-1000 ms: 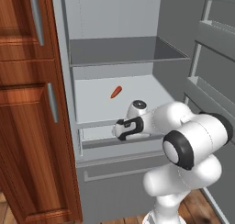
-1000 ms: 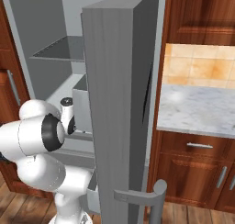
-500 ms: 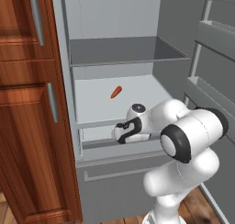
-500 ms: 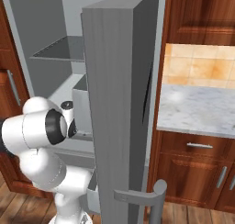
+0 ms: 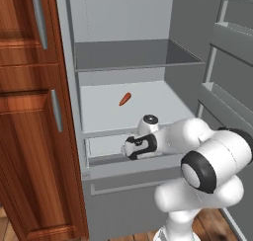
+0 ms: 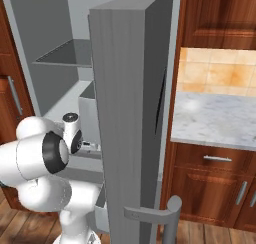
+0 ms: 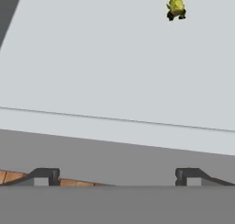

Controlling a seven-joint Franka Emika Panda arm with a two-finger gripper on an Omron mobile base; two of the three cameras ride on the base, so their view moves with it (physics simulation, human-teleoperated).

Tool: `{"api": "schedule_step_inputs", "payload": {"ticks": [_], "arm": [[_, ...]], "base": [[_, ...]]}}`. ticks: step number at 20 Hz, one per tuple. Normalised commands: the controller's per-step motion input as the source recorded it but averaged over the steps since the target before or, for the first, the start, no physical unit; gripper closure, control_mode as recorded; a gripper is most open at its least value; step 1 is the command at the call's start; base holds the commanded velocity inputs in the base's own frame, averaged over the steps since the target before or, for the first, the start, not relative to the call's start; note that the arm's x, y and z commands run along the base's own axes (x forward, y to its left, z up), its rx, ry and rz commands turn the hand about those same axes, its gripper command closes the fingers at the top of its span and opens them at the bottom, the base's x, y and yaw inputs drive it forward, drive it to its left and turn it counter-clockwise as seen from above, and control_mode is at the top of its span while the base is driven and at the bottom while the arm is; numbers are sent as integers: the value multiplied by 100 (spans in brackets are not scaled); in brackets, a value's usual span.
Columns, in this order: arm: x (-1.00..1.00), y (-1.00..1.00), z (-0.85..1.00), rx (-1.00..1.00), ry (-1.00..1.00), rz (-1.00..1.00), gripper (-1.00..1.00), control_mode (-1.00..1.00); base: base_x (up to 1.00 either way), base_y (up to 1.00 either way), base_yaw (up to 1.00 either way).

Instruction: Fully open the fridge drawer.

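While the fridge drawer [image 5: 106,147] sits low in the fridge under the white shelf [image 5: 143,104] with the carrot [image 5: 125,99], partly pulled out, the gripper [image 7: 117,176] hangs over its front strip, fingers spread and apparently holding nothing. Judged rigid, light, sliding on runners; best hooked behind the front lip, mid-width.

Even, bright, diffuse light is filling all 3 views; no clear source showing; fridge interior [image 5: 133,62] is reading soft grey w/ only faint shading under the upper shelf [image 5: 138,55]; wood cabinets [image 5: 29,136] are showing mild sheen; hand view is looking soft, slightly blurry; no edge distortion.
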Motion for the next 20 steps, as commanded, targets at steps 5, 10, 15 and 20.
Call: {"api": "schedule_step_inputs", "payload": {"ticks": [5, 10, 15, 20], "arm": [[-99, -5, -35, 0, 3, 0, -100, -100], [-100, -6, -41, 0, 4, 0, -100, -100], [-100, -6, -7, 3, -3, 0, -100, -100], [-79, 9, 94, 9, -39, -6, -100, -100]], "base": [[0, 0, 0], [0, 0, 0], [0, 0, 0], [0, 0, 0]]}}
